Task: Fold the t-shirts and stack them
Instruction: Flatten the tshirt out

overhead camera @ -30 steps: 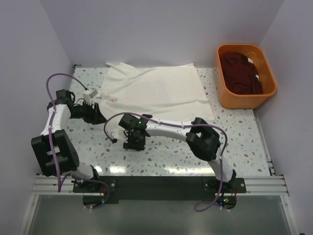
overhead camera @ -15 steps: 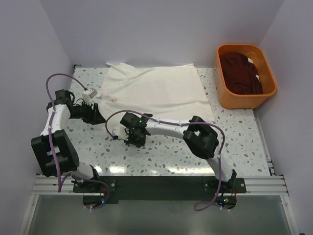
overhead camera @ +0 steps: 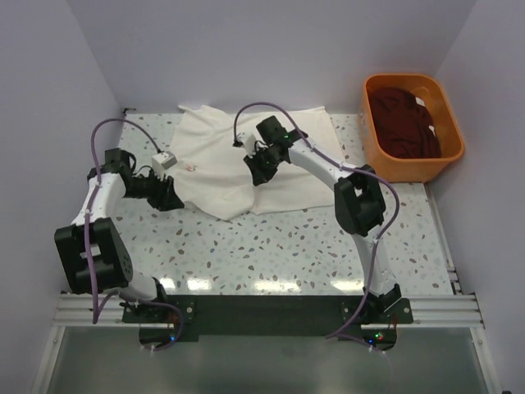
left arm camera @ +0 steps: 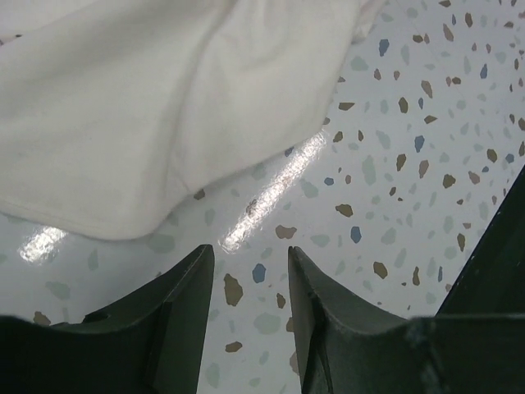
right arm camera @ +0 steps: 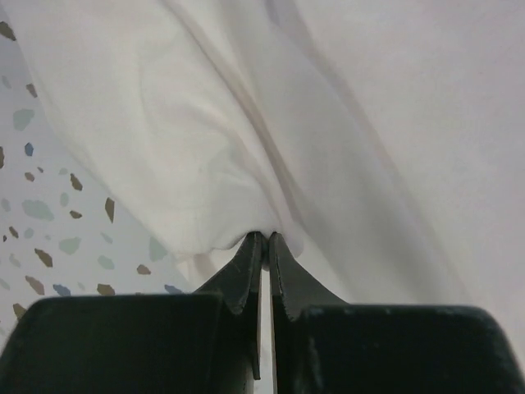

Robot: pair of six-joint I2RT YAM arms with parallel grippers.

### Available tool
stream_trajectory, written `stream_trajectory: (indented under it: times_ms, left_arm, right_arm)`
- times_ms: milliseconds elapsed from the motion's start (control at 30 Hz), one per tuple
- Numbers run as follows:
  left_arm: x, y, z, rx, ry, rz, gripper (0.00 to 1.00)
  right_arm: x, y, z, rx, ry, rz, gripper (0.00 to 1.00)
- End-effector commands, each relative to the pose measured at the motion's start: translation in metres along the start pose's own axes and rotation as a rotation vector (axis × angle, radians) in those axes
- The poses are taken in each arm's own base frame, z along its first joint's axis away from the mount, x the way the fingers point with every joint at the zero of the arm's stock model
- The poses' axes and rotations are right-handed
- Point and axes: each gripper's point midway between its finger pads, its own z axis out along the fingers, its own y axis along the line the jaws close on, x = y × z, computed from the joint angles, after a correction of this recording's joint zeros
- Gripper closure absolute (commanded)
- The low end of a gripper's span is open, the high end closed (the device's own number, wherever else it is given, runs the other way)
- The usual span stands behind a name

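Note:
The cream-white t-shirt (overhead camera: 217, 156) with small red print lies spread at the back middle of the table. My right gripper (overhead camera: 259, 171) hovers over its middle, shut on a pinched fold of the cream cloth (right arm camera: 369, 123); in the right wrist view the gripper (right arm camera: 265, 240) has its tips closed on the fold. My left gripper (overhead camera: 170, 199) is open and empty by the shirt's left front edge. In the left wrist view it (left arm camera: 250, 263) is over bare table, with the shirt's hem (left arm camera: 164, 107) just ahead. The dark maroon shirt (overhead camera: 406, 123) lies in the tub. The bright red shirt is out of view.
The orange plastic tub (overhead camera: 410, 170) stands at the back right corner. The speckled table (overhead camera: 287, 242) runs from the shirt's front edge to the arm bases. Walls close the left, back and right sides.
My right gripper has swung from the bare table in front of the shirt back over its middle, now pinching cloth. The shirt's left front part has bunched up. My left gripper shifted slightly right.

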Motion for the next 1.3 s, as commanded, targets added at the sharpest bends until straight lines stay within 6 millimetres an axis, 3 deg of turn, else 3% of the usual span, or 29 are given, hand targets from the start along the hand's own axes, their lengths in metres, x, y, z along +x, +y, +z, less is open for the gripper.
stream_trajectory:
  times_ms: [0,300,433,533,833,1033,1267]
  left_arm:
    - [-0.016,-0.015,0.015,0.042,-0.005,0.223,0.54]
    - [-0.019,-0.053,0.067,0.145,0.034,0.581,0.55]
    - [-0.028,-0.049,0.088,0.082,0.022,0.709,0.55]
    - [-0.03,-0.048,0.098,0.072,0.017,0.886,0.49]
    - [-0.008,-0.056,0.132,-0.006,-0.009,1.327,0.44]
    - [-0.02,-0.048,0.143,-0.115,-0.046,1.438,0.42]
    - [-0.013,-0.04,0.155,-0.115,-0.032,1.483,0.47]
  right_arm:
    - [0.009,0.007,0.031,-0.071,0.034,0.072,1.0]
    - [0.034,-0.022,0.061,0.006,0.087,0.162,1.0]
    - [0.041,-0.031,0.066,0.038,0.106,0.199,1.0]
    - [0.045,-0.037,0.067,0.056,0.113,0.216,1.0]
    - [0.048,-0.039,0.065,0.035,0.125,0.238,1.0]
    - [0.052,-0.036,0.063,0.017,0.132,0.236,1.0]
    - [0.058,-0.033,0.064,0.001,0.149,0.236,1.0]
